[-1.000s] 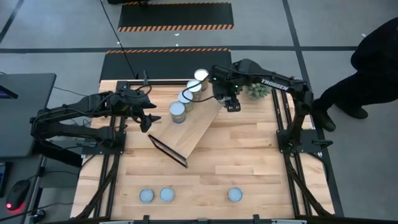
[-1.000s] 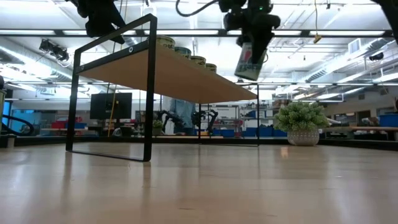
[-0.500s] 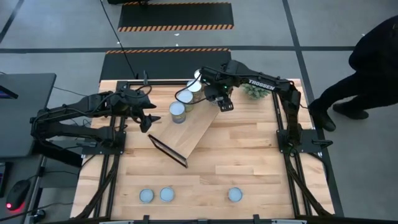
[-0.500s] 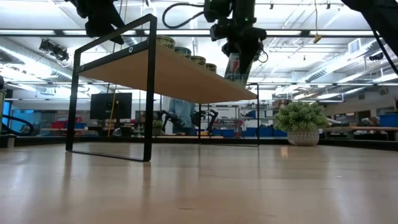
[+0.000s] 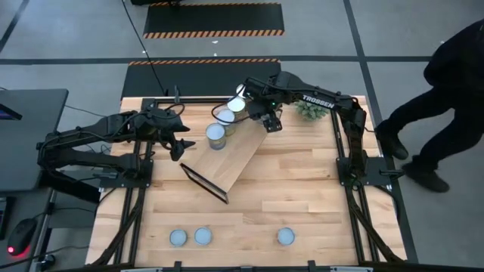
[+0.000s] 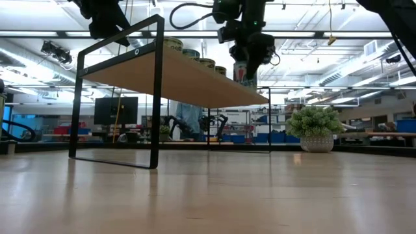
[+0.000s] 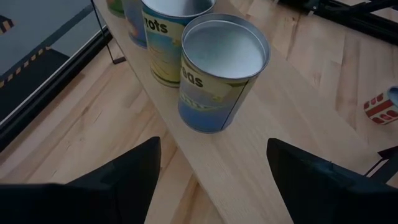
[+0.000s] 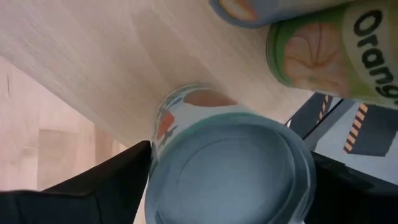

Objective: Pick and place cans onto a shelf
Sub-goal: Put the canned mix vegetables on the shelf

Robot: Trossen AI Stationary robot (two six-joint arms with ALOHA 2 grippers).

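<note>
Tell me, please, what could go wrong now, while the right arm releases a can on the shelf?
1. The right gripper has opened around a can on the shelf, close to the row of cans already there. It may bump one and tip it.
2. That can sits near the shelf's long edge; if pushed too far out, it could fall.
3. The left gripper, open, hovers near the nearest shelf can; a move could knock it.

Cans [image 5: 216, 134] in row on shelf [image 5: 231, 159]; three cans [image 5: 202, 236] near table's [image 5: 302, 196] front edge.

arms: dark, jointed | right arm [image 5: 325, 100]: white TROSSEN lettering | fingers [image 7: 124, 177]: black
</note>
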